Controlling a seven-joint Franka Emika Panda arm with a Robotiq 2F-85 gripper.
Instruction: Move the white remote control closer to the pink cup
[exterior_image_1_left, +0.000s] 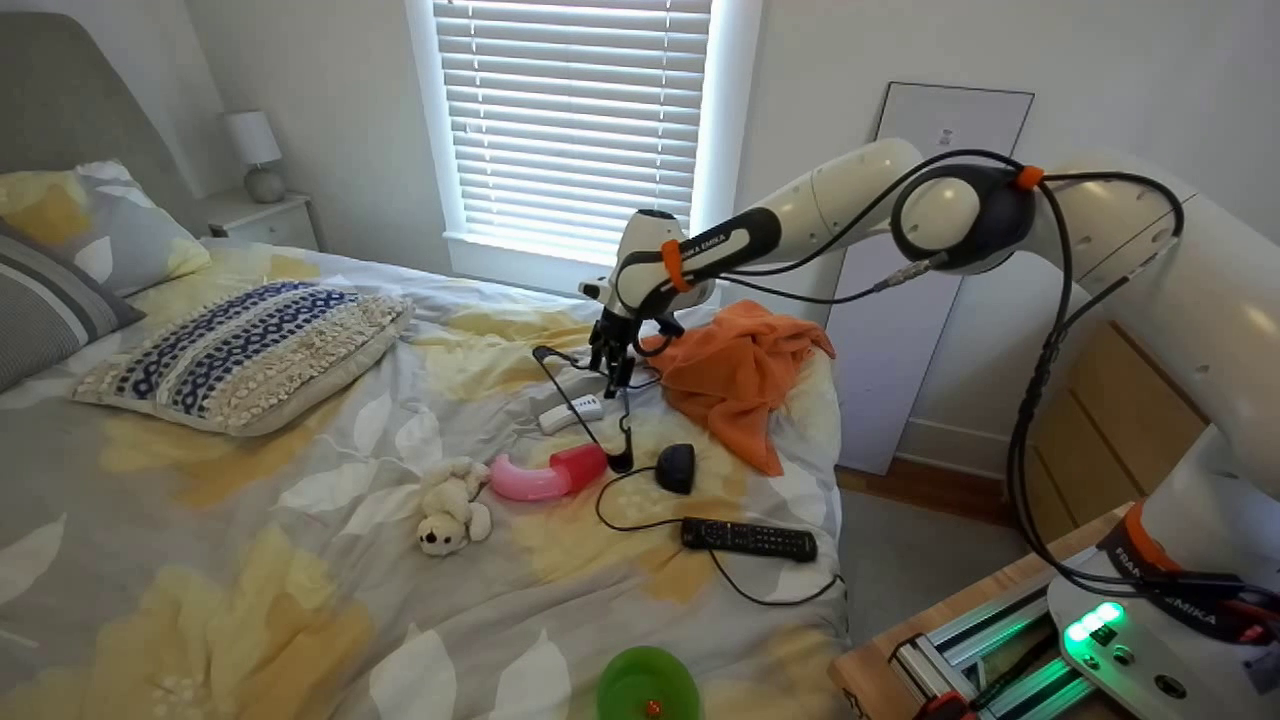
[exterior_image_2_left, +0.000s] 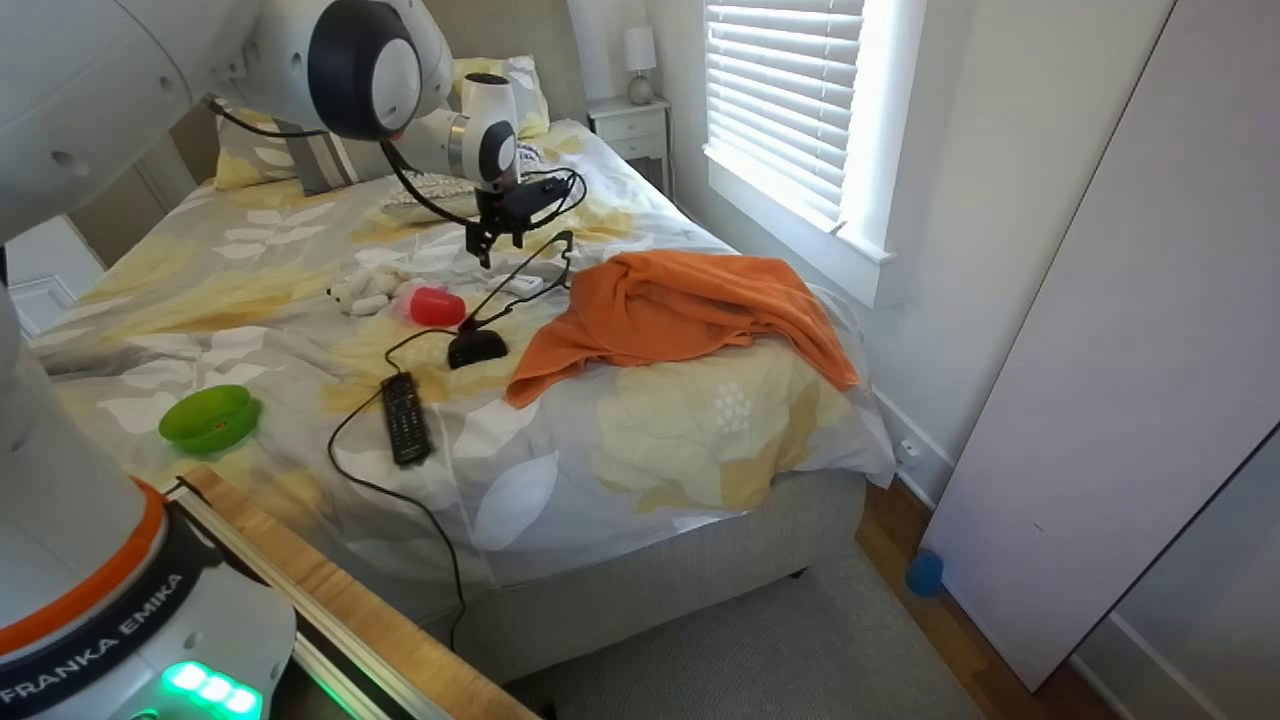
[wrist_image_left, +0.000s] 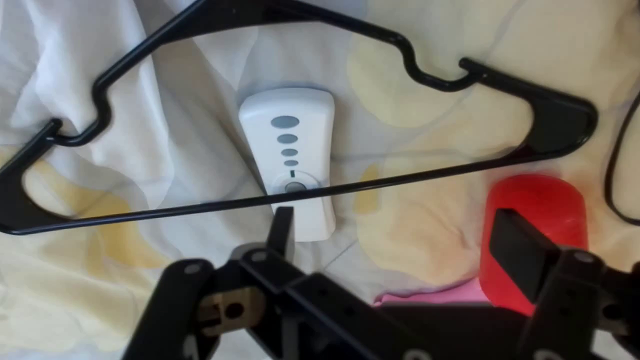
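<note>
The white remote control (exterior_image_1_left: 555, 418) lies on the bed in both exterior views (exterior_image_2_left: 524, 285). In the wrist view the remote (wrist_image_left: 311, 145) shows grey buttons, and the bar of a black hanger (wrist_image_left: 400, 180) crosses over its lower part. The pink cup (exterior_image_1_left: 550, 476), with a red end, lies on its side near the hanger's end (exterior_image_2_left: 437, 307). In the wrist view its red part (wrist_image_left: 540, 200) is partly hidden behind a finger. My gripper (exterior_image_1_left: 608, 378) is open and empty above the bed (exterior_image_2_left: 502, 252). In the wrist view my fingers (wrist_image_left: 395, 220) are wide apart, one overlapping the remote's lower end.
An orange cloth (exterior_image_1_left: 745, 365) lies beside the hanger. A black dome-shaped object (exterior_image_1_left: 676, 468), a black remote (exterior_image_1_left: 750, 538) with a cable, a white plush toy (exterior_image_1_left: 453, 508) and a green bowl (exterior_image_2_left: 208, 418) lie on the bed. A patterned cushion (exterior_image_1_left: 250, 355) lies farther back.
</note>
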